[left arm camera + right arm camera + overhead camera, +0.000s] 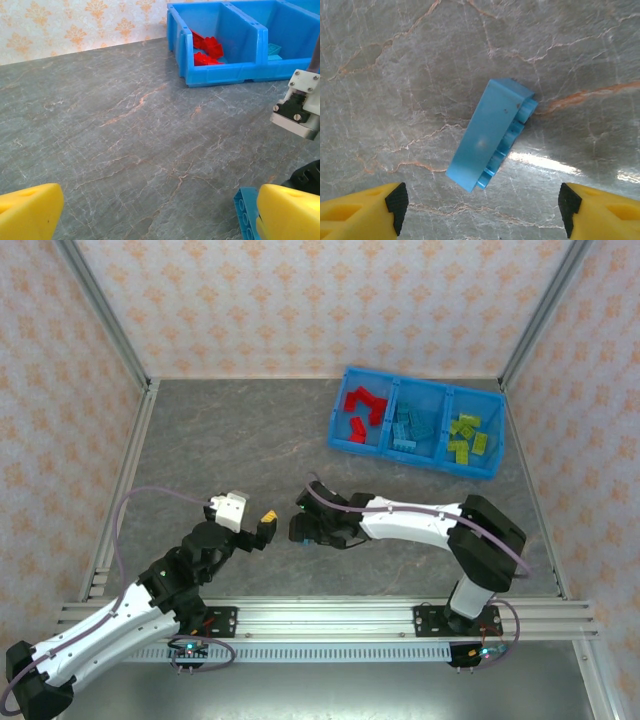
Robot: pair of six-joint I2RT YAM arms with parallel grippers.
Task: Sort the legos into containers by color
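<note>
Blue lego [490, 135] lies on its side on the grey veined worktop [240, 440].
Right claw [481, 207] stands wide open over it; left claw [157, 215] is wide too; patterned wallpaper [330, 300] is around.

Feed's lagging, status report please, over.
Left gripper open, empty. Right gripper open above blue lego, on its side on table. Nothing between it and blue bin.

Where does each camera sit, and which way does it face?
Top external: high behind the robot, looking down on table, left arm, right arm, bin.
Left wrist: on the left arm, facing across the table toward the bin; left hand at bottom.
Right wrist: facing straight down at a blue brick; right hand at bottom.
Both wrist views share that brick.
</note>
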